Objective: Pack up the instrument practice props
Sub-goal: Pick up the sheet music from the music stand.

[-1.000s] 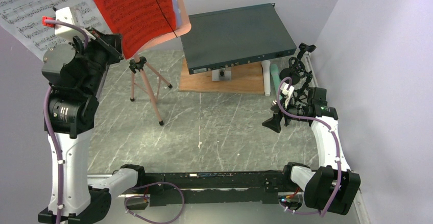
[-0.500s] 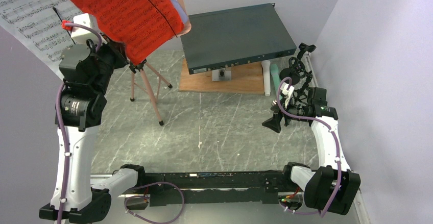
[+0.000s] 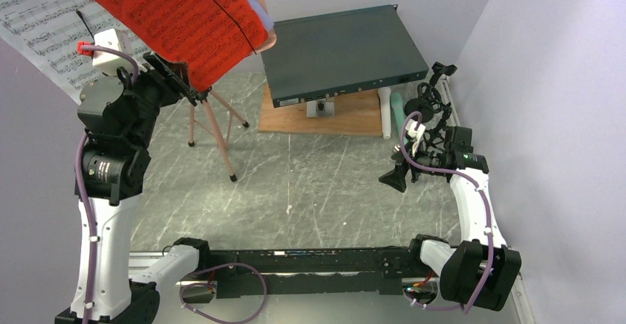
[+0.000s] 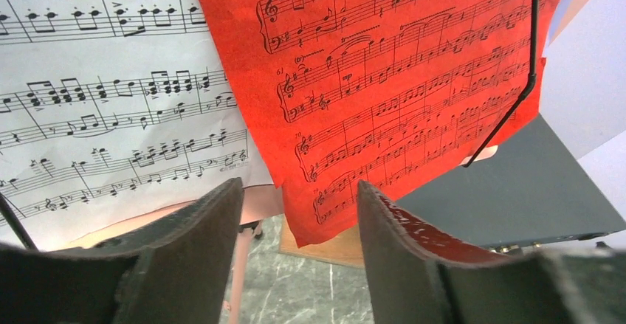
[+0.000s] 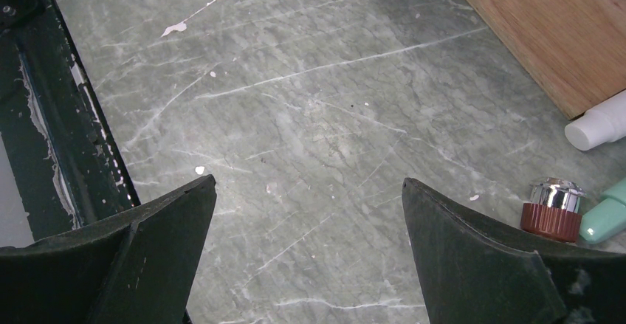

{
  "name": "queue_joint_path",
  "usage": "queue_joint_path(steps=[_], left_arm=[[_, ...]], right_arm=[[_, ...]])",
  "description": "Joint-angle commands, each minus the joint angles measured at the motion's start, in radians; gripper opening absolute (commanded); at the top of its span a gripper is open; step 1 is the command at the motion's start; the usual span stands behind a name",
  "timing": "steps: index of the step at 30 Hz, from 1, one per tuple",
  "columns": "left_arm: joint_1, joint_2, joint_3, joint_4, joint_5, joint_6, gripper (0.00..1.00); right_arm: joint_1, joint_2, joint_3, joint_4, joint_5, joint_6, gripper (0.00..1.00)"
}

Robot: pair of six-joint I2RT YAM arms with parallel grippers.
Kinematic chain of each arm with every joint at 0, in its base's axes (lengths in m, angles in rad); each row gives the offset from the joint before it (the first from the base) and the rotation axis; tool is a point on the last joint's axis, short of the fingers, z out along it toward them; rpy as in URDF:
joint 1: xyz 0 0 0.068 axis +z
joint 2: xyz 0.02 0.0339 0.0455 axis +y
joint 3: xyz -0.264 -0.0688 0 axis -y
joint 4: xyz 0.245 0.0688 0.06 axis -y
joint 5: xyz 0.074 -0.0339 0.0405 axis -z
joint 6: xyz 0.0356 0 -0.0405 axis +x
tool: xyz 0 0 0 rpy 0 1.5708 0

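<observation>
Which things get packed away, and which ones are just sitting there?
To pack:
pink music stand
red sheet music
white sheet music
black mic stand
white tube
mint tube

Just sitting there:
grey box
wooden board

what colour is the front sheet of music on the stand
The front sheet is bright red with black printed notes, clearest in the left wrist view.

Black notes are printed on the red paper sheet (image 4: pixel 413 80) and white paper sheet (image 4: pixel 111 117); the grey worktop (image 5: pixel 295 117) is white-veined.
</observation>
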Motion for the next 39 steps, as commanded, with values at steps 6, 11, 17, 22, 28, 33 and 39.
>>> queue_joint_path(steps=[6,11,17,22,28,33,39], left_arm=[[0.001,0.023,-0.007,-0.025,0.021,-0.144,0.71],[0.001,0.043,0.003,-0.019,0.031,-0.177,0.67],[0.006,0.074,0.016,-0.021,0.047,-0.199,0.54],[0.011,0.074,0.006,-0.004,0.054,-0.200,0.44],[0.014,0.053,0.036,-0.023,0.063,-0.207,0.23],[0.014,0.014,0.048,-0.036,0.045,-0.187,0.10],[0.014,0.003,0.065,-0.042,0.044,-0.155,0.00]], right_arm=[[0.006,-0.009,0.011,0.008,-0.007,-0.018,1.00],[0.006,-0.010,0.013,0.006,-0.009,-0.021,1.00],[0.006,-0.015,0.013,0.004,-0.006,-0.023,1.00],[0.006,-0.015,0.012,0.003,-0.006,-0.023,1.00],[0.006,-0.013,0.011,0.005,-0.005,-0.023,1.00],[0.006,-0.009,0.010,0.008,-0.008,-0.020,1.00],[0.005,-0.008,0.008,0.011,-0.005,-0.018,1.00]])
